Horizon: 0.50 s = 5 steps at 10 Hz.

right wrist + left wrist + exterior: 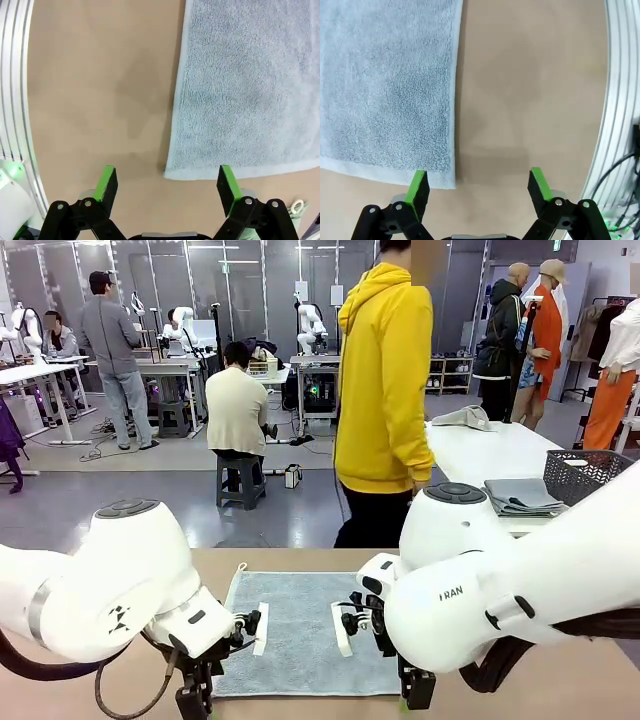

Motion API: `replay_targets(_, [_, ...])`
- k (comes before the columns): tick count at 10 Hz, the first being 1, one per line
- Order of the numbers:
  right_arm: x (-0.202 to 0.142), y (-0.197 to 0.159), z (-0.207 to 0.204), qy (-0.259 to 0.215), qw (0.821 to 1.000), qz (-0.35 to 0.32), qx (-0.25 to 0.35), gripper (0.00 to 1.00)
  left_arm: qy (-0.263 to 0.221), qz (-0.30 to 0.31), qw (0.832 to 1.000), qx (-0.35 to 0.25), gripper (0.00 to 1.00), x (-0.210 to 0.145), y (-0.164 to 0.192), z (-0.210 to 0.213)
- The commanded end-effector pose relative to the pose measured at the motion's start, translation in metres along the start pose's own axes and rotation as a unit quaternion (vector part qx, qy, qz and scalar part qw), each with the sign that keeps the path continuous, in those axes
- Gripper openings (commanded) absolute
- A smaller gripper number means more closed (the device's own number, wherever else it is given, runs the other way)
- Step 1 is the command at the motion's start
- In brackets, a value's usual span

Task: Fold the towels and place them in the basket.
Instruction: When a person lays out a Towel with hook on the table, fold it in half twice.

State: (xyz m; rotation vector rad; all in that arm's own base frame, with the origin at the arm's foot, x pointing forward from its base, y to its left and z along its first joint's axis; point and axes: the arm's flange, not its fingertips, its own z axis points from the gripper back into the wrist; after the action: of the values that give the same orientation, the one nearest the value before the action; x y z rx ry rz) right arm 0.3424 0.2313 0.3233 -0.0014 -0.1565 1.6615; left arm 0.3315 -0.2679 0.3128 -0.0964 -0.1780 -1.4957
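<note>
Pale grey-blue towel lies flat and spread out on the tan table, between both arms; we see the left tool with jaws spread wide and holding nothing, one green pad over a towel corner, the other over bare table; right tool likewise wide and empty, one pad at the other near corner; contact with the cloth we cannot judge, probably hovering. Dark basket sits well apart on a white table; a folded grey cloth lies just beside it.
</note>
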Motion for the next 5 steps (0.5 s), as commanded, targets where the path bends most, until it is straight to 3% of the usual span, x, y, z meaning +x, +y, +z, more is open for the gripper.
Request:
replay_targets(1, [0.0053, 0.0017, 0.0075, -0.004, 1.000, 0.009, -0.008, 1.00, 0.000, -0.007, 1.000, -0.003, 1.00, 0.0041, -0.0047, -0.0013])
replay_targets(5, [0.0022, -0.0028, 0.0025, -0.005, 1.000, 0.000, 0.002, 1.00, 0.000, -0.024, 1.000, 0.003, 1.00, 0.0046, 0.0031, -0.0008])
